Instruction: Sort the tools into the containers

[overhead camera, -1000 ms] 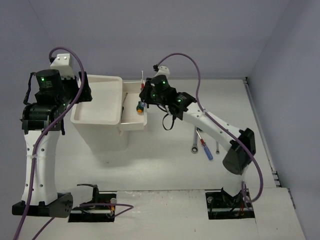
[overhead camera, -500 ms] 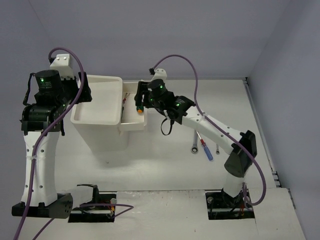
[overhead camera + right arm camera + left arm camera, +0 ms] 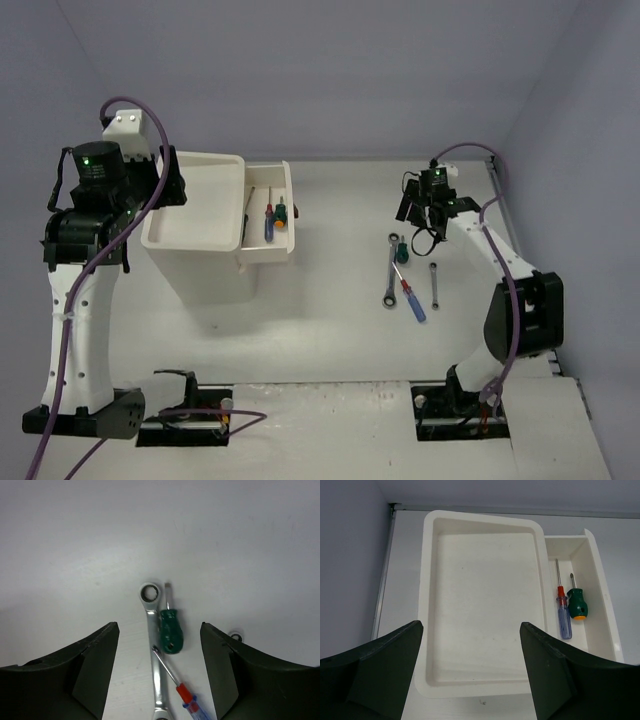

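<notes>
The white container box (image 3: 200, 265) stands at the left, with a bare shallow tray top (image 3: 480, 605) and a drawer (image 3: 600, 600) pulled out to its right. In the drawer lie a blue-and-red screwdriver (image 3: 563, 616) and a stubby green screwdriver (image 3: 578, 604). My left gripper (image 3: 471, 624) is open and empty above the tray's left edge. On the table at the right lie a silver wrench (image 3: 154, 645), a green stubby screwdriver (image 3: 170, 630), a blue-and-red screwdriver (image 3: 184, 694) and a small wrench (image 3: 434, 285). My right gripper (image 3: 159, 627) is open and empty above them.
The right-hand tools lie close together, the blue-and-red screwdriver's tip resting across the wrench. The small wrench lies apart, to their right. The box (image 3: 200, 265) stands tall near the left arm. Walls enclose the white table (image 3: 330, 330) at the back and sides.
</notes>
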`<action>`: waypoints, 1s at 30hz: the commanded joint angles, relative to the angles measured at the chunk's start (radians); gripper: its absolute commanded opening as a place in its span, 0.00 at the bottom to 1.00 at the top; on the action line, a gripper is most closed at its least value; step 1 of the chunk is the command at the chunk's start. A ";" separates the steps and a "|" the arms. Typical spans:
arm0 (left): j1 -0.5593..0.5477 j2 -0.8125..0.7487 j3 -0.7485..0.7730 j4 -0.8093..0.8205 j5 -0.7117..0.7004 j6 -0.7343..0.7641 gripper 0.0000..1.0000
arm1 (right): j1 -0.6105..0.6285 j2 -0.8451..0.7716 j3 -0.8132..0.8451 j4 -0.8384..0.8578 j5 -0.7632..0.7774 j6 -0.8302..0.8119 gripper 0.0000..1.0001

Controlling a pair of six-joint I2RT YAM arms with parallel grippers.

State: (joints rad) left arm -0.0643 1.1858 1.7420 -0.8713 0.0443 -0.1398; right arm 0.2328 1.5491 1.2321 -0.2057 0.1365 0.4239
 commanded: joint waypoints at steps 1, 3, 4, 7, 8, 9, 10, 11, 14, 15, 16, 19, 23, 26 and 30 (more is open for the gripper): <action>-0.006 -0.011 0.028 0.043 0.003 -0.007 0.75 | -0.034 0.064 -0.027 0.008 -0.118 -0.028 0.63; -0.006 -0.012 0.024 0.043 0.003 -0.005 0.75 | -0.034 0.124 -0.030 0.009 -0.128 -0.034 0.63; -0.006 -0.011 0.022 0.043 0.003 -0.004 0.75 | -0.034 0.142 -0.035 0.010 -0.129 -0.031 0.61; -0.006 -0.009 0.019 0.043 0.005 -0.004 0.75 | -0.035 0.193 -0.048 0.028 -0.123 -0.027 0.58; -0.007 -0.010 0.019 0.044 0.004 -0.004 0.75 | -0.036 0.209 -0.053 0.036 -0.122 -0.029 0.57; -0.008 -0.011 0.018 0.044 0.003 -0.004 0.75 | -0.037 0.223 -0.058 0.043 -0.121 -0.030 0.56; -0.008 -0.011 0.017 0.043 0.003 -0.004 0.75 | -0.038 0.235 -0.062 0.049 -0.120 -0.032 0.55; -0.008 -0.011 0.015 0.043 0.003 -0.003 0.75 | -0.039 0.245 -0.065 0.052 -0.122 -0.032 0.54; -0.008 -0.012 0.014 0.043 0.000 0.000 0.75 | -0.040 0.262 -0.078 0.061 -0.120 -0.029 0.48; -0.008 -0.012 0.013 0.043 -0.001 -0.001 0.75 | -0.042 0.263 -0.085 0.063 -0.117 -0.029 0.44; -0.008 -0.012 0.012 0.043 -0.001 -0.001 0.75 | -0.043 0.262 -0.092 0.066 -0.115 -0.029 0.42; -0.008 -0.011 0.010 0.043 -0.001 0.000 0.75 | -0.048 0.261 -0.115 0.073 -0.117 -0.033 0.35; -0.008 -0.008 0.012 0.044 -0.001 -0.003 0.75 | -0.057 0.244 -0.148 0.083 -0.102 -0.033 0.19; -0.008 -0.008 0.016 0.043 0.000 -0.003 0.75 | -0.058 0.198 -0.163 0.086 -0.069 -0.031 0.02; -0.008 -0.005 0.028 0.043 0.000 -0.004 0.75 | -0.026 0.060 -0.145 0.086 -0.016 -0.019 0.00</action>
State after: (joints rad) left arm -0.0654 1.1858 1.7390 -0.8715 0.0444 -0.1390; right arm 0.1850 1.7818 1.0673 -0.1199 0.0370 0.3950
